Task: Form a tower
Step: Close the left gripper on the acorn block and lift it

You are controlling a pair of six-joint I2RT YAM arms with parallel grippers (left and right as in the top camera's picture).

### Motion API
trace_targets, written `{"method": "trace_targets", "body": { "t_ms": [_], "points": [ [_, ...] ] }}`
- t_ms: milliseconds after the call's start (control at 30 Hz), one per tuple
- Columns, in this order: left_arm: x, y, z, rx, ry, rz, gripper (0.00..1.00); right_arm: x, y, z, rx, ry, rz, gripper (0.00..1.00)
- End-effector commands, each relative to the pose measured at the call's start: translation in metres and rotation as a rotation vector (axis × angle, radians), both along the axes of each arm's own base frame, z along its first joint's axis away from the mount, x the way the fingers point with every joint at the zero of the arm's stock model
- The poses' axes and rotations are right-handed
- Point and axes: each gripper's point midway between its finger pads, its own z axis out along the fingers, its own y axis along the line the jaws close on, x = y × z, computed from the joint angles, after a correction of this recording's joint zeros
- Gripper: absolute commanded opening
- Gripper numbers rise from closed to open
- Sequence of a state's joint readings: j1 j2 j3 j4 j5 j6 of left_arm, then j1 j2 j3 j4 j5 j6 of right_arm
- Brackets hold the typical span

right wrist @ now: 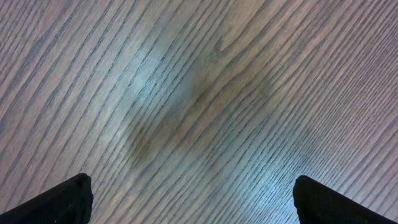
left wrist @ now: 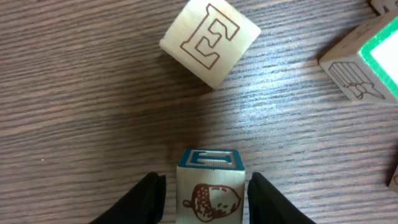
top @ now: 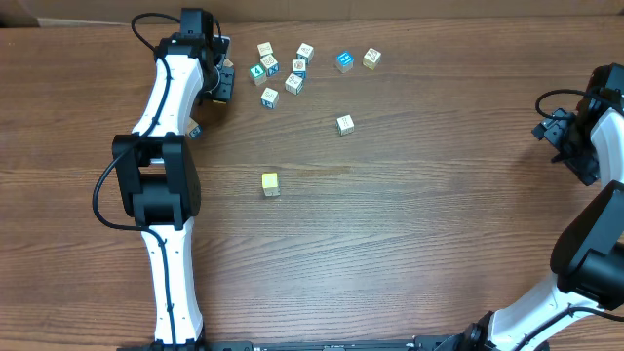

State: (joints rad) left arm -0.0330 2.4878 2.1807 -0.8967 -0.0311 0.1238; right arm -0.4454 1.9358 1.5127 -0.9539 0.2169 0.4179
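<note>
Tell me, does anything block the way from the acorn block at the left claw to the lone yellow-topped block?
Nothing visible. Between the acorn block, at the left gripper, and the yellow-topped block lies only bare table; other blocks sit aside.

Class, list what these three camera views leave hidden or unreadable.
- Left wrist: acorn block, lower part cut off by the bottom edge; whether the fingers touch it is unclear.
- Left wrist: green-edged block, cut off by the right edge.
- Overhead: prints on the cluster of blocks, too small.

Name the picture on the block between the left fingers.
A brown acorn on the block; clearest in left wrist view.
</note>
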Motion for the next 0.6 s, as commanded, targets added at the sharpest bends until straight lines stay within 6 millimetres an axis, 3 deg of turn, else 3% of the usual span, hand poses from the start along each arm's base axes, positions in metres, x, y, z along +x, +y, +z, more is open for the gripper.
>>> {"method": "trace_targets", "body": {
  "t_ms": [0,233,367,433,567],
  "points": [
    [-0.002,-0.003,-0.008,-0.008,0.012,0.021,0.36,0.005,-0.005,0.017,-0.028,-0.042,-0.002,1.00],
    [-0.004,-0.002,-0.008,-0.019,0.020,0.053,0.29,0.005,-0.005,0.017,-0.028,-0.042,-0.002,1.00],
    [-0.006,-0.004,-0.005,-0.018,0.027,0.051,0.32,0.005,-0.005,0.017,-0.028,-0.042,-0.002,1.00],
    [-0.007,-0.003,0.004,-0.025,0.017,0.070,0.31,0.005,-0.005,0.017,-0.028,-0.042,-0.002,1.00],
    [-0.007,-0.003,0.041,-0.048,-0.035,0.115,0.28,0.005,-0.005,0.017,-0.028,-0.042,-0.002,1.00]
  ]
}}
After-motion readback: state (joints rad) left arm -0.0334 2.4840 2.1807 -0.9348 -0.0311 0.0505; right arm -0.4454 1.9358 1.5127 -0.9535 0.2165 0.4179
